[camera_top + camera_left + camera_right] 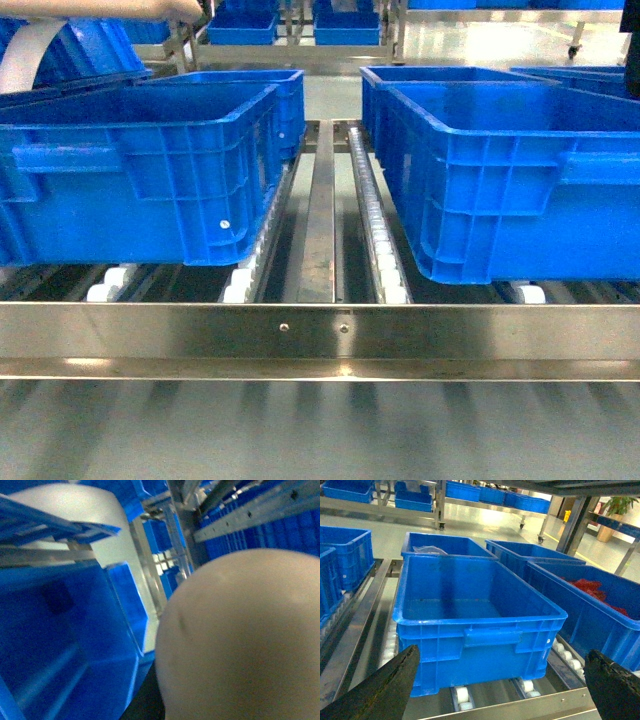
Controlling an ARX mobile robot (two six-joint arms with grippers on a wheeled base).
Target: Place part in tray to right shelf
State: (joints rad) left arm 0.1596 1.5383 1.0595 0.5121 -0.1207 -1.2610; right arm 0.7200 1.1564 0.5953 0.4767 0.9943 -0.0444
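The part (240, 640) is the big cream round thing that fills the lower right of the left wrist view. It is very close to that camera, so it looks like the left arm is carrying it. The left gripper is partly behind it, and its fingers are nearly together. A cream strip (110, 8) at the top left of the head view may be the part's edge, but it is too cut off to be sure.

The right gripper (502, 690) hangs in front of the shelf with its two dark fingers (380, 690) spread wide apart and nothing between them.

The right shelf (320, 330) has a shiny front rail and white rollers (385, 250). A big blue crate (475, 615) sits on it right ahead, and it looks empty inside.

What could go wrong: the part blocks the left wrist camera, so the arm could bump a crate wall. If the tray tips, the part could slide out. On rollers, the tray may also roll away.
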